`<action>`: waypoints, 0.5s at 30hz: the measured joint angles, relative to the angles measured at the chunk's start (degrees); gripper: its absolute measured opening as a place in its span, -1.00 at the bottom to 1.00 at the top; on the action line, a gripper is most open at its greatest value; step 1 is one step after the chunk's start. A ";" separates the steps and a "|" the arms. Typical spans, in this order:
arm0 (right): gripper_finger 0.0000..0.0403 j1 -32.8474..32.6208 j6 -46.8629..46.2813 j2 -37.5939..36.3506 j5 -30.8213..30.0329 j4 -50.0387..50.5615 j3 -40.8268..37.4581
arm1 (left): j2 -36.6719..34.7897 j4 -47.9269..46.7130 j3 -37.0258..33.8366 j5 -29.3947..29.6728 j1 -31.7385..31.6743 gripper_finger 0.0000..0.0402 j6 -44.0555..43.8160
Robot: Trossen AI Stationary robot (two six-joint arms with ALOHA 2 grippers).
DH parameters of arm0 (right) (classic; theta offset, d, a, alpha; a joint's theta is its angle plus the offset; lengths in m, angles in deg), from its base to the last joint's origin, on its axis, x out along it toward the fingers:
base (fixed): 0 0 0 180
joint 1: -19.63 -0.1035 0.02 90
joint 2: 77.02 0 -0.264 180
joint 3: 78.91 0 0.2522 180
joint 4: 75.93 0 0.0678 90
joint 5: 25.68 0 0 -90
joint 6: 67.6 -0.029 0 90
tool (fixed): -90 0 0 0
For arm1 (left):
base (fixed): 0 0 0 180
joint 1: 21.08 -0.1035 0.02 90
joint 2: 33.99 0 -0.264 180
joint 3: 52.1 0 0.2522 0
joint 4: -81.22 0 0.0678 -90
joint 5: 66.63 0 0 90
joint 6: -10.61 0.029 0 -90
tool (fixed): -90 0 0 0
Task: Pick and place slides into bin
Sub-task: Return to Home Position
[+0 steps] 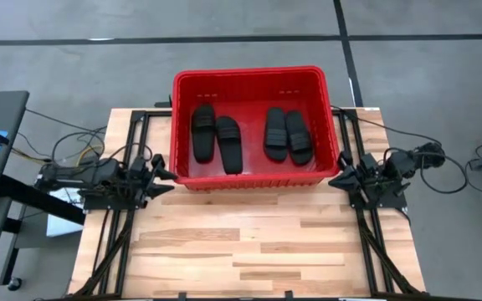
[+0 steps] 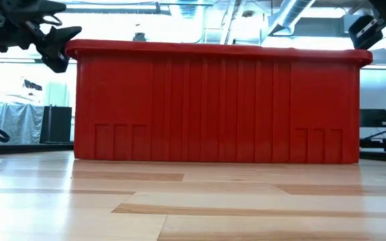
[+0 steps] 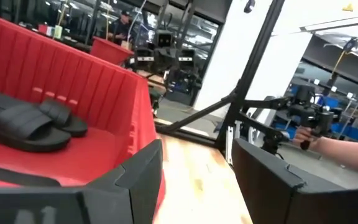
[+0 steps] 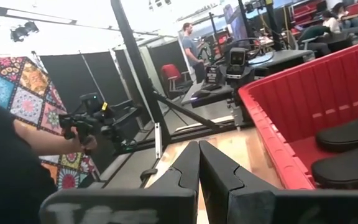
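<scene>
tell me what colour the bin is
The bin is red all over; the high view shows it best, with the black slides inside.

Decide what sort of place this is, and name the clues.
Probably a robotics lab or workshop: exposed ceiling ducts, a second red tub at another workstation behind, and a person's hand gripping a black handheld rig.

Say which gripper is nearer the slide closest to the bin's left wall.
Left. The left gripper sits outside the bin's left corner, close to that slide; the right gripper sits outside the opposite corner.
</scene>
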 joint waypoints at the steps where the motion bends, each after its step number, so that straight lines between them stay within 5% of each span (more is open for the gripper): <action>1: -1.00 -0.18 0.00 0.00 0.00 0.02 0.00 | 0.02 -0.04 -0.08 0.85 1.23 -0.07 0.04; 15: -1.00 -2.68 -0.51 -0.07 -0.83 -1.89 -3.95 | 0.04 4.65 -0.17 1.07 14.69 -0.07 3.85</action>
